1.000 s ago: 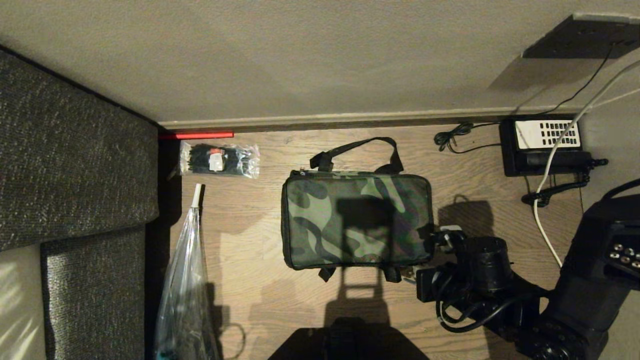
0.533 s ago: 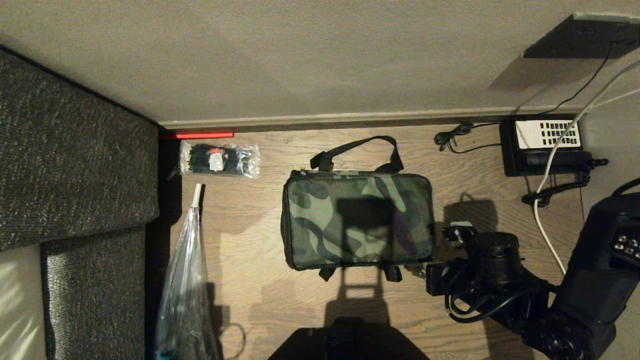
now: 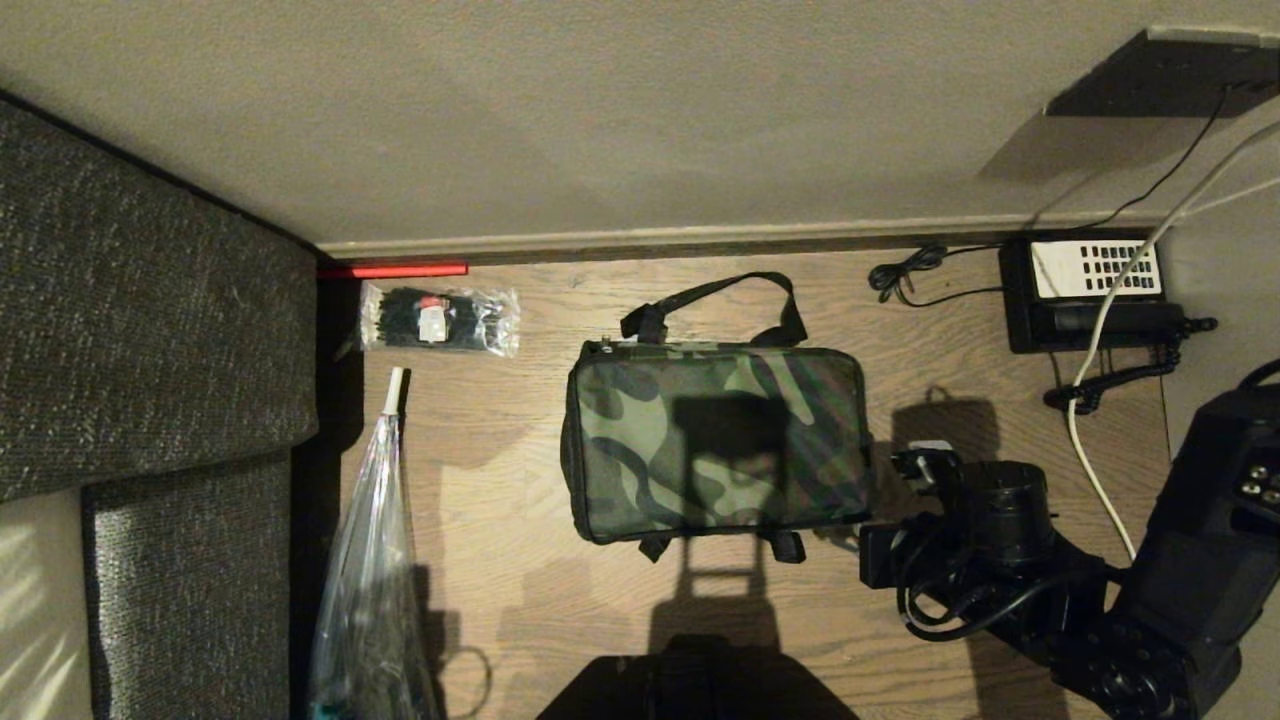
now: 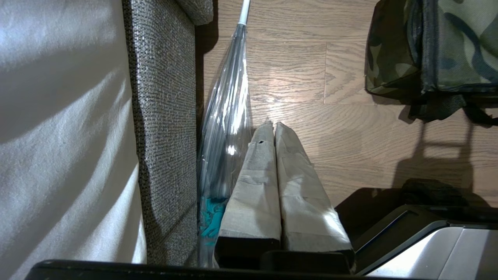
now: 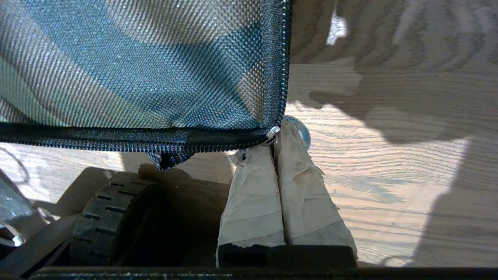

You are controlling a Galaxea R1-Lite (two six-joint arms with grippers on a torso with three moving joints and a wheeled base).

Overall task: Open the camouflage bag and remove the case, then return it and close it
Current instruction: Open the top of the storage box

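on the wood floor [image 3: 520, 600], between the grey sofa [image 3: 150, 330] on the robot's left and the black desk phone [image 3: 1085, 290] near the wall on its right, the camouflage bag [image 3: 715, 440] lies flat with its lid down and its black handle [image 3: 715, 295] flopped toward the skirting board [image 3: 700, 240]. the case cannot be seen. the right gripper [image 5: 274, 146] sits at the bag's near right corner, its taped fingers [image 5: 253, 194] pressed together on the small metal zipper pull [image 5: 273, 132] where the two zipper runs meet. the left gripper [image 4: 272, 132] hangs parked above the floor beside the sofa edge, fingers pressed together on nothing, next to a folded clear umbrella [image 3: 375, 540] that lies along the sofa. a clear packet of black ties [image 3: 440, 320] rests well apart from the bag, by the far wall. bare floor runs along the bag's left side and its near edge, while the right arm fills the room to its right.
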